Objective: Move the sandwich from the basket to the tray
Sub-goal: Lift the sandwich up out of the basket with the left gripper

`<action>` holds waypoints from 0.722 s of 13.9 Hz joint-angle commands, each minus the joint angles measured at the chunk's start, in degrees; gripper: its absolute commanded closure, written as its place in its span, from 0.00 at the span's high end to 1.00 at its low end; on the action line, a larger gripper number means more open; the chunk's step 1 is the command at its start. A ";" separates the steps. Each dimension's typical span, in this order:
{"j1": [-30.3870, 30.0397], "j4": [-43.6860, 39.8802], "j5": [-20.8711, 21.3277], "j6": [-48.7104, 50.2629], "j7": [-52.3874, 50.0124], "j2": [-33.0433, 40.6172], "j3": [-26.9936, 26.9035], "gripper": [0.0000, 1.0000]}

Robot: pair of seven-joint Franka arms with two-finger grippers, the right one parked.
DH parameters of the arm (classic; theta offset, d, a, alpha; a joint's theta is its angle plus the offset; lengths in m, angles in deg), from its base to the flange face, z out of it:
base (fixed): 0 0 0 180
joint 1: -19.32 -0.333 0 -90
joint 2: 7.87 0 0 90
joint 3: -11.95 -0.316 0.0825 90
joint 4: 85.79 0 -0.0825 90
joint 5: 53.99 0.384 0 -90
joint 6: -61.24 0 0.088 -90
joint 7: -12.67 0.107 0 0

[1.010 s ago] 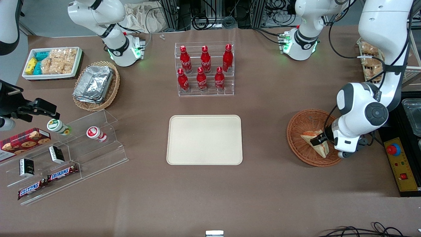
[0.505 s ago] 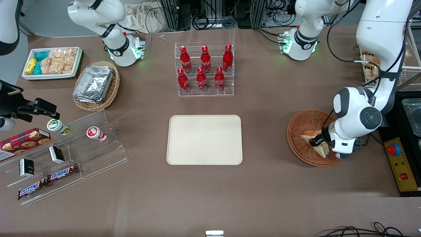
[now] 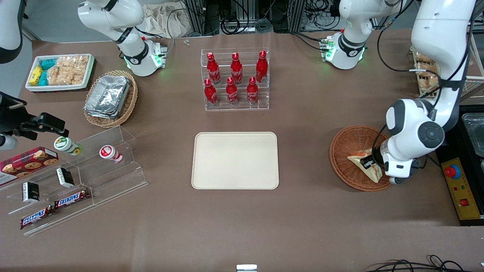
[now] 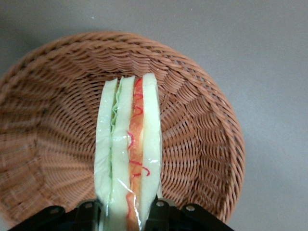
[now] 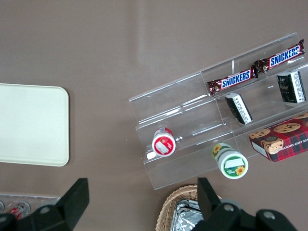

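While clamped, risk: wrap is slick and the jaws hold only one end of the wedge; it could slip or swing out on the lift, or clip the rim.
tray [image 3: 235,160]: mid tabletop, bare, well apart from the basket, toward the parked arm's end from it.
basket [image 3: 342,151]: reddish wicker, toward the working arm's end of the tabletop; in the wrist view its rim [image 4: 231,130] rings the sandwich.
sandwich [image 3: 365,166]: within the basket's outline, standing on edge; cannot tell if it is resting on the weave or just lifted off it.
sandwich in the wrist view [image 4: 129,154]: three bread slabs with green and red filling between, cut face toward the camera.
long axis: in the front view runs diagonally, from the pointed corner toward the tray down to the broad end nearer the front camera; layers run along that axis.
gripper [image 3: 368,163]: low over the basket, under the white wrist.
jaws: closed on the sandwich, one finger [image 4: 86,211] on each bread face, pinching across the layers.
other risk: squeeze across soft bread may crush it or push filling out.
step judged: grasp made, lift and carry to the tray not yet done.
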 commanded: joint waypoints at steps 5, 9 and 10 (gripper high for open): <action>0.01 -27.26 -0.16 36.67 19.62 5.64 5.13 0.00; 0.19 -35.42 -2.53 41.84 22.09 3.52 14.45 0.00; 0.53 -35.16 -3.32 41.75 20.23 2.99 16.12 0.00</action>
